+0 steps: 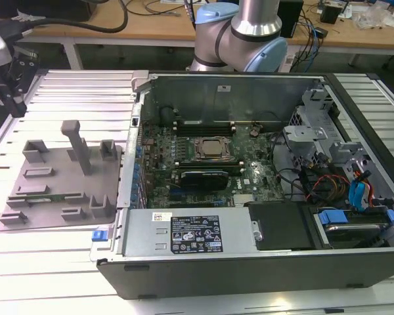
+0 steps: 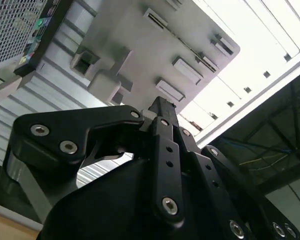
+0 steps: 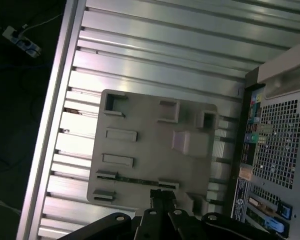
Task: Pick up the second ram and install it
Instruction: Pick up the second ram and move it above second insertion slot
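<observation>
The second ram is a thin green stick lying in a slot of the grey holder tray, on the exterior view's left. In the first wrist view the ram runs as a narrow dark strip between two clips, close to my fingertips. My gripper hangs above the ribbed table, past the tray's far corner and apart from the ram. Its fingers meet at a point with nothing between them.
An open computer case fills the exterior view's middle and right, with the motherboard, CPU socket and memory slots inside. A tall peg and other upright blocks stand on the tray. The case's rear panel borders the tray.
</observation>
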Tool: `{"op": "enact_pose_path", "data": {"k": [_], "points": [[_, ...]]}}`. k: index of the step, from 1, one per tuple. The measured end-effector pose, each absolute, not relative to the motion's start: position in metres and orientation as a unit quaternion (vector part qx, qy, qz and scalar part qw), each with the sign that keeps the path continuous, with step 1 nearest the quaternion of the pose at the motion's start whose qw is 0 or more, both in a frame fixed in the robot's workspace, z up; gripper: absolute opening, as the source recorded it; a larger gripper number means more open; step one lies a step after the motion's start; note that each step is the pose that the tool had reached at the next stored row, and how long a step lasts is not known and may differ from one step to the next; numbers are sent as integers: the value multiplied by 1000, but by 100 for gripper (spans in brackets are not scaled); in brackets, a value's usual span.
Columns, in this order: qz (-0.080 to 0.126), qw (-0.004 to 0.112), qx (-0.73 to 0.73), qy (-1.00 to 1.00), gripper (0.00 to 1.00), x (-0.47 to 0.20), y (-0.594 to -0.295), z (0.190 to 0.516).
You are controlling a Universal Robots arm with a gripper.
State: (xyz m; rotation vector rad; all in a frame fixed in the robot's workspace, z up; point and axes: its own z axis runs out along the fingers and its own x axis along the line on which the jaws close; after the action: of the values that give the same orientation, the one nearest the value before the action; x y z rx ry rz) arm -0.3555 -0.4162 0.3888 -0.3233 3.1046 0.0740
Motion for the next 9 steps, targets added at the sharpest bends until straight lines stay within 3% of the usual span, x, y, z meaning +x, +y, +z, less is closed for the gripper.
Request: {"op": "enact_pose_path", "data": {"k": [9], "points": [[24, 8, -165, 986, 8, -355, -416, 389]]}}
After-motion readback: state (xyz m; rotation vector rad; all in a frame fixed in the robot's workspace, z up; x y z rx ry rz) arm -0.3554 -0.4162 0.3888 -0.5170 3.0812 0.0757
